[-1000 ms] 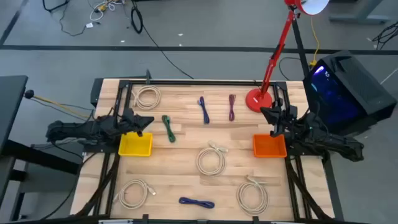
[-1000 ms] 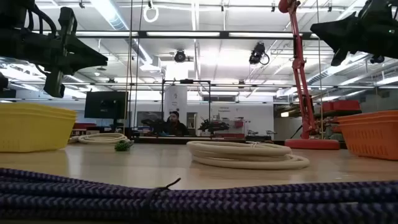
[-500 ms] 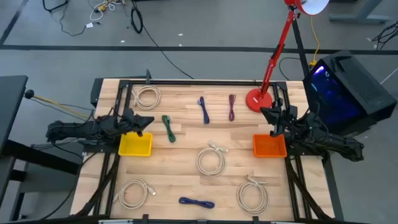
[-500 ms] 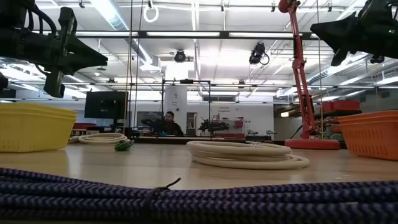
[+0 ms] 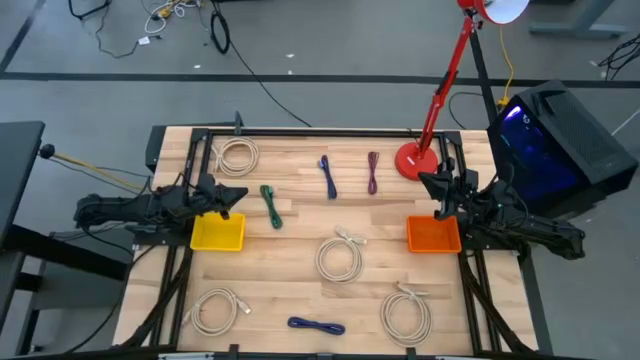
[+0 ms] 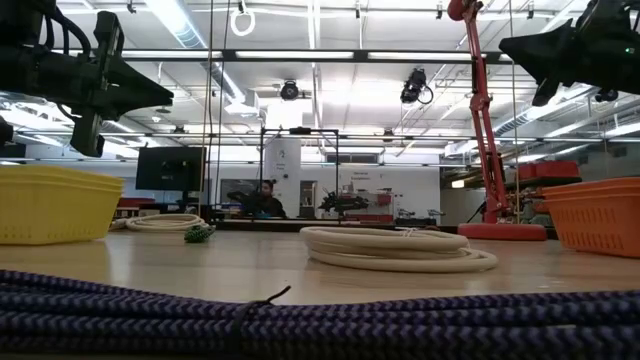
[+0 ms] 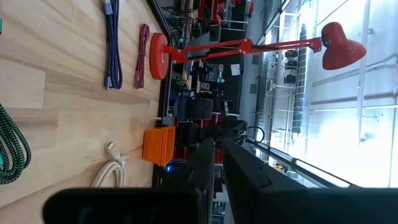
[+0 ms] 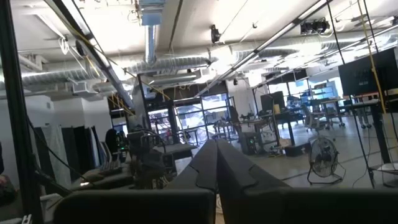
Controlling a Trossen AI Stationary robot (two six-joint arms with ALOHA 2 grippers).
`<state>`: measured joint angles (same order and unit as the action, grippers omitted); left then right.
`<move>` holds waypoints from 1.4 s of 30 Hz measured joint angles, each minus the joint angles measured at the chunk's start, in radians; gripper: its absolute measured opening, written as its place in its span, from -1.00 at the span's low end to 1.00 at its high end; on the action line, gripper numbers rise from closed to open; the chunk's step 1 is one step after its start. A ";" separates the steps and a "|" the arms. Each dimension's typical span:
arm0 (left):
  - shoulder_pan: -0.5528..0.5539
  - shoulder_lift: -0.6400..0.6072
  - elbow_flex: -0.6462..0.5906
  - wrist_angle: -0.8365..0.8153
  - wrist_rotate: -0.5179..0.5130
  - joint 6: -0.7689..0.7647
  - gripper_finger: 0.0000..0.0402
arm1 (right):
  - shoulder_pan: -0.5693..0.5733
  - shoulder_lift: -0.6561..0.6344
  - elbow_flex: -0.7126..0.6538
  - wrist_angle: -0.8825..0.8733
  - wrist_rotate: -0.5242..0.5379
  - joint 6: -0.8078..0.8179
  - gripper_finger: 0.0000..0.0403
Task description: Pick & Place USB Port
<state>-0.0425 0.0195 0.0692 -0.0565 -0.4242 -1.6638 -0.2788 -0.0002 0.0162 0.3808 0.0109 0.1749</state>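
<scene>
Both arms wait at the counter's (image 5: pixel 300 300) sides. The left tool (image 5: pixel 236 194) above the yellow bin (image 5: pixel 218 233) and the right tool (image 5: pixel 425 181) above the orange bin (image 5: pixel 433 235) are closed, empty. Coiled USB cables (image 5: pixel 340 258) lie scattered between them.

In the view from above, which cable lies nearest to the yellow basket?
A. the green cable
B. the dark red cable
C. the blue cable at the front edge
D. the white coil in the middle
A: the green cable lies just beside the yellow basket, on the side toward the table's middle, while the other cables are all farther off.
</scene>
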 joint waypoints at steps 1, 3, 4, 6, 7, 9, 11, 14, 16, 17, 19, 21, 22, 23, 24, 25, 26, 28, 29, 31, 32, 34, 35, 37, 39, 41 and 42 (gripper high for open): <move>0.000 0.000 0.000 0.000 0.000 0.000 -0.83 | 0.000 0.000 0.000 0.000 0.000 0.000 -0.97; 0.000 0.000 0.000 0.000 0.000 0.000 -0.83 | 0.000 0.000 0.000 0.000 0.000 0.000 -0.97; 0.000 0.000 0.000 0.000 0.000 0.000 -0.83 | 0.000 0.000 0.000 0.000 0.000 0.000 -0.97; 0.000 0.000 0.000 0.000 0.000 0.000 -0.83 | 0.000 0.000 0.000 0.000 0.000 0.000 -0.97; 0.000 0.000 0.000 0.000 0.000 0.000 -0.83 | 0.000 0.000 0.000 0.000 0.000 0.000 -0.97; 0.000 0.000 0.000 0.000 0.000 0.000 -0.83 | 0.000 0.000 0.000 0.000 0.000 0.000 -0.97; 0.000 0.000 0.000 0.000 0.000 0.000 -0.83 | 0.000 0.000 0.000 0.000 0.000 0.000 -0.97; 0.000 0.000 0.000 0.037 -0.007 0.025 -0.83 | 0.000 0.000 0.000 0.000 0.000 0.000 -0.97; 0.000 -0.001 0.001 0.096 -0.019 0.057 -0.83 | 0.000 0.000 0.000 0.000 0.000 0.000 -0.97; 0.000 -0.001 0.002 0.111 -0.020 0.059 -0.83 | 0.000 0.000 0.000 0.000 0.000 0.000 -0.97; 0.000 -0.001 0.001 0.128 -0.020 0.053 -0.83 | 0.000 0.000 0.000 0.000 0.000 0.000 -0.97; 0.000 -0.001 0.001 0.129 -0.020 0.053 -0.83 | 0.000 0.000 0.000 0.000 0.000 0.000 -0.97; 0.000 -0.001 0.001 0.126 -0.020 0.052 -0.83 | 0.000 0.000 0.000 0.000 0.000 0.000 -0.97; 0.000 -0.001 0.001 0.127 -0.020 0.053 -0.83 | 0.000 0.000 0.000 0.000 0.000 0.000 -0.97; 0.000 -0.001 0.001 0.133 -0.021 0.054 -0.83 | 0.000 0.000 0.000 0.000 0.000 0.000 -0.97; 0.000 -0.001 0.001 0.145 -0.028 0.059 -0.83 | 0.000 0.000 0.000 0.000 0.000 0.000 -0.97; 0.000 0.000 0.001 0.164 -0.043 0.060 -0.83 | 0.000 0.000 0.000 0.000 0.000 0.000 -0.97; 0.000 -0.001 0.001 0.180 -0.065 0.054 -0.83 | 0.000 0.000 0.000 0.000 0.000 0.000 -0.97; 0.000 -0.001 0.001 0.174 -0.071 0.053 -0.83 | 0.000 0.000 0.000 0.000 0.000 0.000 -0.97; 0.000 0.000 0.001 0.170 -0.074 0.053 -0.83 | 0.000 0.000 0.000 0.000 0.000 0.000 -0.97; 0.000 0.000 0.001 0.171 -0.068 0.053 -0.83 | 0.000 0.000 0.000 0.001 0.000 0.000 -0.97; 0.000 0.000 0.001 0.171 -0.035 0.052 -0.83 | 0.000 0.000 0.000 0.024 0.000 0.000 -0.97; 0.000 0.000 0.001 0.172 -0.018 0.053 -0.83 | 0.000 0.000 0.000 0.041 0.000 0.000 -0.97; 0.000 0.000 0.001 0.172 -0.010 0.053 -0.83 | 0.000 0.000 0.000 0.071 0.000 0.000 -0.97; 0.000 0.000 0.001 0.172 -0.009 0.053 -0.83 | 0.000 0.000 0.000 0.098 0.000 0.005 -0.97; 0.000 0.000 0.001 0.176 -0.014 0.053 -0.83 | 0.000 0.000 0.000 0.135 0.005 0.012 -0.97; 0.000 0.000 0.000 0.180 -0.018 0.053 -0.83 | 0.000 0.000 0.000 0.163 0.013 0.012 -0.97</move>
<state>-0.0425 0.0196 0.0696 0.1232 -0.4424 -1.6108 -0.2787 -0.0002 0.0162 0.5438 0.0243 0.1865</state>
